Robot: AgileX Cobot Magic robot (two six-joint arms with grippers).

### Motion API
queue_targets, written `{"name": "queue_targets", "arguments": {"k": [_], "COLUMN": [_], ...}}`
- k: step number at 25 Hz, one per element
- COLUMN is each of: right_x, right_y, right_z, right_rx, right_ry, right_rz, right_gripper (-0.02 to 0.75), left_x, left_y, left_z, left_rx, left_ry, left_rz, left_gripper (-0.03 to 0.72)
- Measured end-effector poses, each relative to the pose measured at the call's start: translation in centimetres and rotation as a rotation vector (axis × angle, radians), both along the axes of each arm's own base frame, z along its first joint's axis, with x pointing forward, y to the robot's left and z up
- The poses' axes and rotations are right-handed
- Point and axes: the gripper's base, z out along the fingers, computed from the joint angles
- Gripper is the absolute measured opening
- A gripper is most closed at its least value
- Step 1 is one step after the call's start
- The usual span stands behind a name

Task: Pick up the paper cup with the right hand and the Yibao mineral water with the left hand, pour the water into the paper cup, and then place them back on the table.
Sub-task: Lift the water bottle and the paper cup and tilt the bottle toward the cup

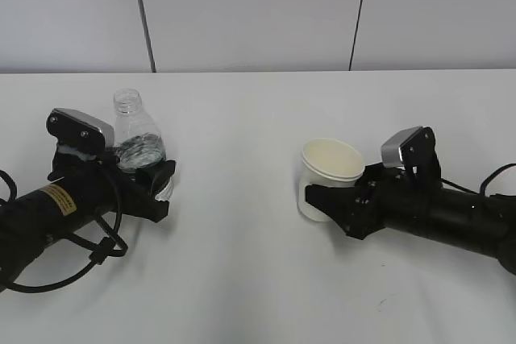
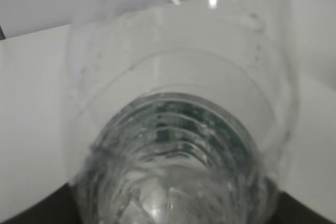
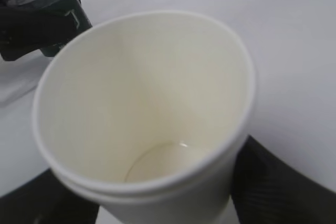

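Two containers stand on the white table (image 1: 258, 279), each between the jaws of a black pincer. On the left, the left hand (image 1: 157, 183) holds the Yibao mineral water (image 1: 137, 147): its jaws close round the lower body of the clear bottle, whose uncapped neck rises above the pincer and stands upright. Water shows inside at about the level of the jaws; the ridged shoulder above it is clear. From the left wrist the bottle (image 2: 178, 145) fills the view, with droplets on its inner wall and green label colour showing through the ridges. On the right, the right hand (image 1: 322, 199) grips the paper cup (image 1: 329, 171), one black finger (image 1: 326, 197) lying across the cup's front wall, the rim standing above the pincer. From the right wrist the cup (image 3: 147, 114) sits between the dark jaws; its cream inside looks nearly empty, with a faint glint at the bottom. Bottle and cup stand well apart.
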Motion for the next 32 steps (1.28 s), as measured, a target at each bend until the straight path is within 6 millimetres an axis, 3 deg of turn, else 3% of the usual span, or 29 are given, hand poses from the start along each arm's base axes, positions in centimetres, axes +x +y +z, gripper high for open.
{"name": "queue_targets", "arguments": {"k": [13, 21, 32], "right_x": [2.4, 3.2, 4.6], "right_y": [1.7, 5.2, 7.3], "right_z": [1.8, 2.2, 3.1], "right_rx": [0.093, 0.028, -0.05], "right_ry": [0.032, 0.066, 0.09], "right_rz": [0.154, 0.267, 0.346], "right_gripper": [0.523, 0.522, 0.522], "left_x": [-0.1, -0.1, -0.4], "left_y": [-0.1, -0.3, 0.1], "left_z": [0.3, 1.9, 4.2], "left_rx": [0.011, 0.006, 0.148], "left_ry": [0.002, -0.044, -0.029], "left_rz": [-0.022, -0.046, -0.049], "left_gripper": [0.372, 0.372, 0.372]}}
